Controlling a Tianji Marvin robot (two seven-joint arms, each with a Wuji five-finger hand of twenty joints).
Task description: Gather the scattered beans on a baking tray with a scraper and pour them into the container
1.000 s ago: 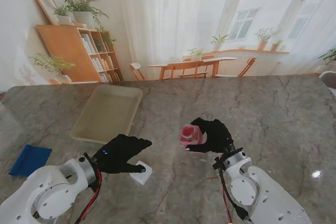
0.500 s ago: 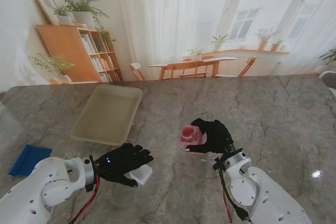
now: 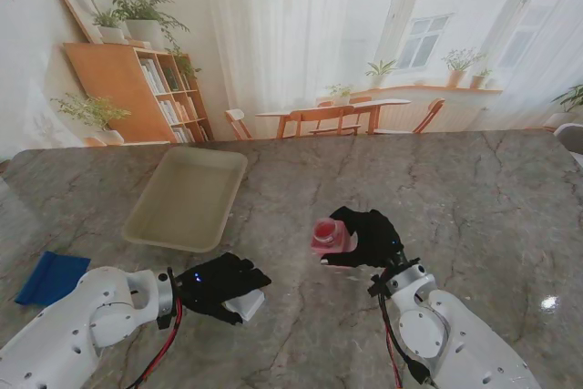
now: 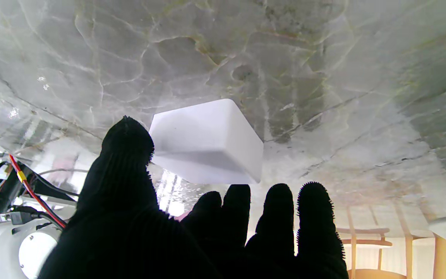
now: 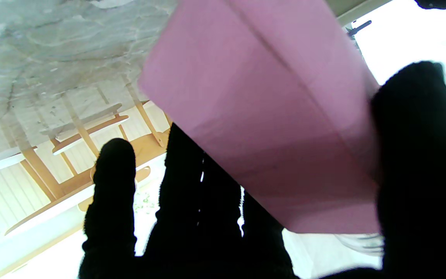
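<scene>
A pale baking tray (image 3: 187, 198) lies at the far left, and I cannot make out any beans in it. A blue scraper (image 3: 50, 278) rests on the table near the left edge, untouched. My left hand (image 3: 223, 284) reaches low over a small white container (image 3: 248, 303) that stands on the marble. In the left wrist view the thumb (image 4: 128, 143) touches one side of the white container (image 4: 207, 141) and the other fingertips (image 4: 277, 205) sit just short of it, spread apart. My right hand (image 3: 366, 236) is shut on a pink cup (image 3: 330, 235), which fills the right wrist view as the pink cup (image 5: 269, 116).
Grey veined marble table (image 3: 474, 198) stretches wide to the right and far side. A bookshelf (image 3: 137, 88) and chairs stand beyond the table's far edge.
My left forearm has swung lower and flatter, and the left hand has come down over the white container. The right hand with the pink cup has stayed put.
</scene>
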